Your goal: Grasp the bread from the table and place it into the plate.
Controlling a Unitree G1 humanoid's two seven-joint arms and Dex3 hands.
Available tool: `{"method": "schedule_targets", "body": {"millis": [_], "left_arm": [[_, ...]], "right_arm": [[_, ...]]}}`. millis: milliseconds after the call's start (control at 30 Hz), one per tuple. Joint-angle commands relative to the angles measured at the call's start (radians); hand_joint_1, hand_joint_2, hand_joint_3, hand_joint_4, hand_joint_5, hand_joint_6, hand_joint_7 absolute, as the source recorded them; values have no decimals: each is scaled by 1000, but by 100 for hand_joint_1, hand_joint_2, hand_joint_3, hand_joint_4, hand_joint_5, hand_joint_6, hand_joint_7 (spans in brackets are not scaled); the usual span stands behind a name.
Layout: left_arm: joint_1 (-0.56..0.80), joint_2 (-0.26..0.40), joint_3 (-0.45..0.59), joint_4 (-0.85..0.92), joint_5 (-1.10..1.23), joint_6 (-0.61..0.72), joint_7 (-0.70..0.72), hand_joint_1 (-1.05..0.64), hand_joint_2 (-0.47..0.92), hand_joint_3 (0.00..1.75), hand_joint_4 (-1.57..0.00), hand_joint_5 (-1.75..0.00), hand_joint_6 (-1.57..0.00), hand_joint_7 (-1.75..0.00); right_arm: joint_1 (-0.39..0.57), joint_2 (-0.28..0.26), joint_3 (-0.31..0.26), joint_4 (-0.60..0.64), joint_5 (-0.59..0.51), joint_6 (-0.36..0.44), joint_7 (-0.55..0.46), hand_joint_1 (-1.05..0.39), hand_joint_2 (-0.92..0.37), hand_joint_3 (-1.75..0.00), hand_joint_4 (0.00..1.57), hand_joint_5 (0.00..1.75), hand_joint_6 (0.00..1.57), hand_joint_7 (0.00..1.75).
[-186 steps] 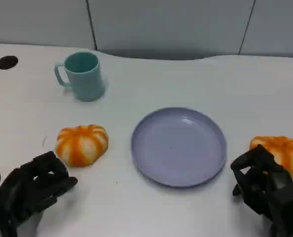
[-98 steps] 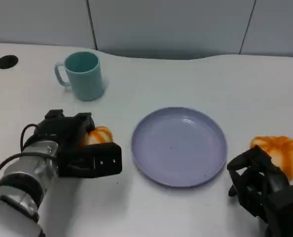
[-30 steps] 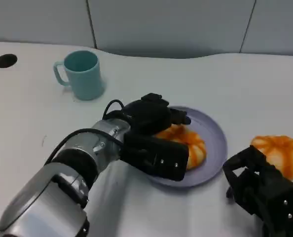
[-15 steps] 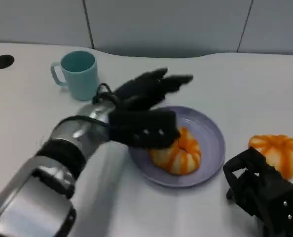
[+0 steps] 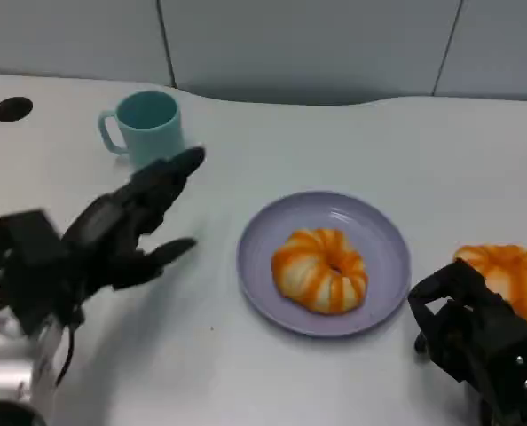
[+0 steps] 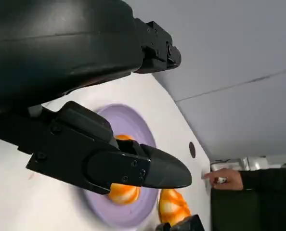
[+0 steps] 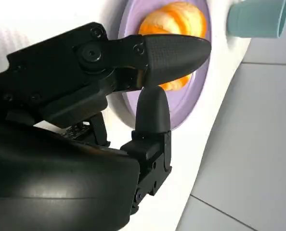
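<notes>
Overhead, I see the bread (image 5: 320,271) lying inside the purple plate (image 5: 379,293) on the white counter (image 5: 352,151). My left hand (image 5: 113,226) hovers beside the plate, fingers spread, holding nothing. My right hand (image 5: 476,342) rests low with fingers curled, empty, next to a second bread (image 5: 509,273). A teal mug (image 5: 146,133) stands behind.

Left wrist view: bread (image 6: 123,192) in the plate (image 6: 128,120); fingers (image 6: 114,161) apart.

Right wrist view: fingers (image 7: 152,113) curled in front of the plate (image 7: 201,91).
</notes>
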Motion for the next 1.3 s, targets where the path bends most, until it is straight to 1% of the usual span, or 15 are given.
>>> {"method": "schedule_targets", "body": {"millis": [33, 100, 200, 333, 400, 433, 467, 533, 600, 667, 967, 1000, 1100, 1233, 1300], "left_arm": [[103, 13, 67, -103, -120, 136, -59, -78, 92, 23, -33, -23, -27, -7], [143, 24, 87, -119, -134, 176, -57, -73, 92, 24, -39, -30, -34, -8], [196, 21, 111, -123, -131, 229, -14, -66, 92, 17, -47, -53, -49, -8], [240, 1, 125, -123, -122, 289, 36, -55, 92, 13, -36, -114, -60, -10], [250, -4, 126, -127, -116, 304, 55, -50, 92, 12, -33, -135, -68, -17], [256, -3, 120, -125, -97, 302, 76, -48, 92, 11, -35, -143, -70, -27], [262, -1, 113, -125, -76, 299, 97, -46, 92, 8, -36, -158, -60, -69], [268, -3, 110, -123, -55, 294, 123, -42, 92, 4, -52, -171, -42, -146], [271, -11, 115, -121, -50, 286, 136, -38, 91, 2, -60, -174, -41, -167], [275, -22, 119, -119, -42, 256, 150, -31, 91, 1, -67, -174, -48, -173], [276, -28, 121, -114, -37, 237, 157, -28, 91, 1, -70, -175, -53, -175], [290, -30, 117, -146, -43, 255, 154, -28, 91, 1, -70, -175, -53, -175], [323, -36, 114, -222, -57, 309, 157, -18, 90, 2, -80, -175, -64, -175], [330, -37, 117, -247, -59, 339, 157, -16, 90, 2, -82, -175, -66, -175], [328, -33, 119, -244, -59, 346, 151, -16, 90, 3, -82, -175, -66, -175]], "right_arm": [[0, -14, -2, -6, -13, 18, -21, -26, -92, -40, 59, 175, 37, 169], [4, -14, 0, -20, -23, 37, -26, -27, -92, -40, 57, 175, 38, 167], [5, -17, 3, -20, -29, 27, -28, -26, -92, -40, 58, 175, 40, 165], [5, -20, 5, -18, -35, 28, -30, -27, -92, -40, 59, 175, 40, 166], [6, -22, 6, -20, -37, 30, -28, -28, -92, -40, 58, 175, 40, 166], [8, -23, 7, -29, -39, 37, -28, -28, -92, -40, 58, 175, 40, 166], [11, -23, 8, -37, -38, 43, -26, -27, -92, -40, 57, 175, 40, 166], [16, -23, 9, -53, -36, 58, -24, -27, -92, -40, 57, 175, 40, 166], [19, -24, 10, -60, -36, 60, -25, -27, -92, -40, 57, 175, 40, 166], [24, -22, 10, -76, -33, 72, -25, -27, -92, -40, 58, 175, 39, 166], [29, -22, 13, -92, -30, 89, -25, -27, -92, -39, 59, 175, 39, 165], [30, -22, 12, -93, -25, 88, -22, -27, -92, -39, 59, 175, 39, 165], [35, -17, 13, -108, -21, 100, -21, -28, -92, -39, 58, 175, 39, 165], [33, -18, 14, -109, -17, 104, -19, -27, -92, -39, 59, 175, 39, 164], [26, -24, 15, -86, -19, 84, -19, -28, -92, -39, 60, 175, 39, 165]]}}
